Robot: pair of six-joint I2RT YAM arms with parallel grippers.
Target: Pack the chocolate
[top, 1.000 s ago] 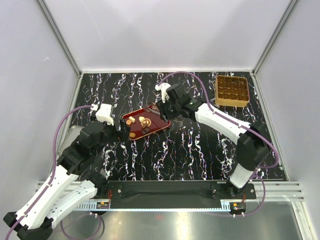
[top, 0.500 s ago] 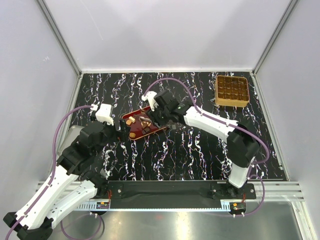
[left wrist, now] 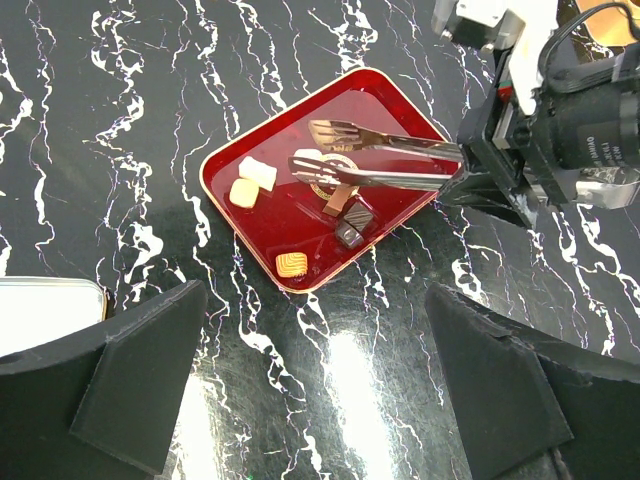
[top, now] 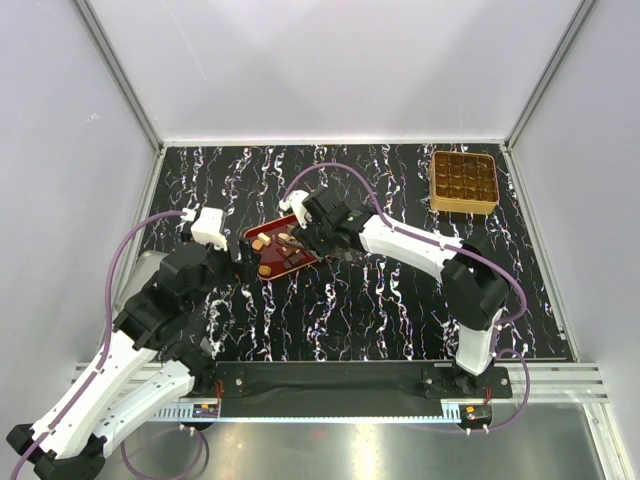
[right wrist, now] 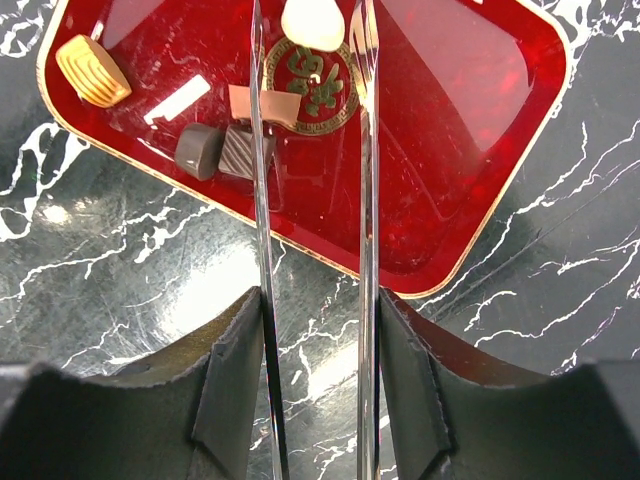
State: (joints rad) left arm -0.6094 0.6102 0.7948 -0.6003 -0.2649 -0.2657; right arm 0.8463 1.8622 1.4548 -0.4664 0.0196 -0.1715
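**Black marble, red tray, tongs spread over the chocolate**

Black stone-look table [top: 350,320] veined in white fills your cell, closed in by plain pale walls [top: 330,70]. A square golden box [top: 464,181] with a grid of pockets sits in the far right corner. Your chocolate [left wrist: 349,236] all lies on the glossy red tray [left wrist: 385,110], left of centre. Your right gripper [right wrist: 315,340] clasps a pair of slim, shiny metal tongs [right wrist: 368,200] from both sides, and the tong arms stand spread over the tray. A smooth cream oval [right wrist: 312,22] lies between their tips; you cannot tell whether they touch it. A flat brown slab [right wrist: 262,105] sits under one arm, with two dark blocks [right wrist: 198,150] just outside it. A ridged tan lump [right wrist: 92,70] lies near a corner. Your left gripper [left wrist: 315,350] hangs wide apart and empty just beside the tray.
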